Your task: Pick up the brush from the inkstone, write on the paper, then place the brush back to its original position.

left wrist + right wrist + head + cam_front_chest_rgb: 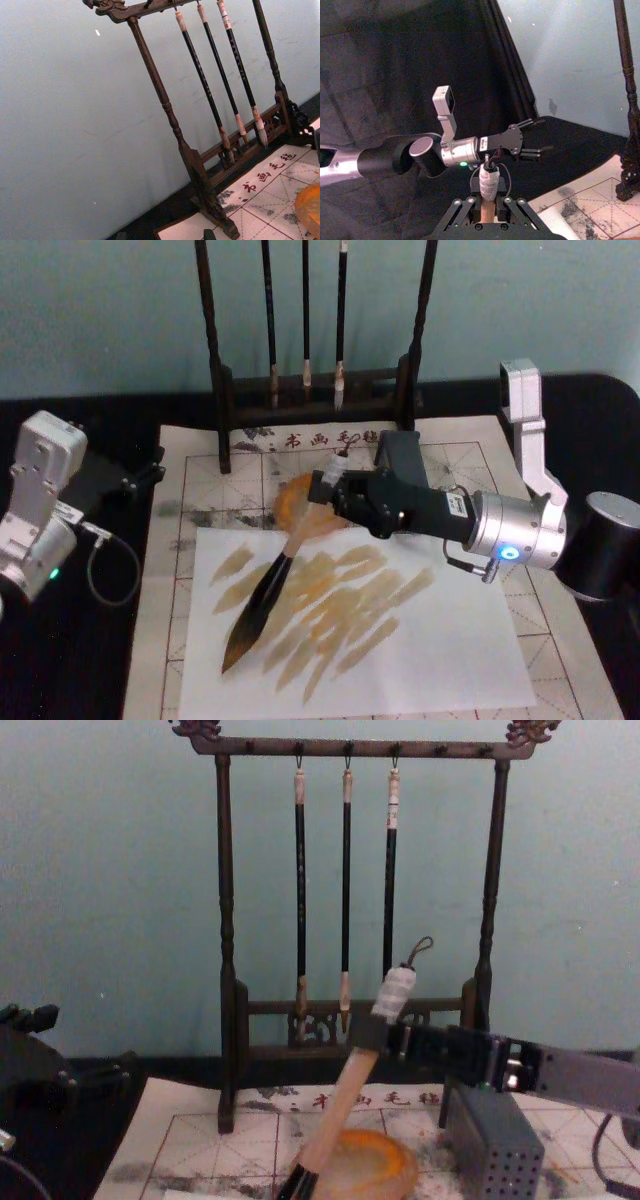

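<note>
Black table [60, 660]; right pincer [335, 490] grips brush [262, 605], tip over paper [170, 610], inside edges.

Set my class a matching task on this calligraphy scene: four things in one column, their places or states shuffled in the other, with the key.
1 brush
2 thin brushes
3 inkstone
4 left gripper

A hanging on the rack
B on the felt mat, before the rack
C open, left of the paper
D tilted, in the right gripper

Pairs: 1-D, 2-A, 3-B, 4-C
</note>
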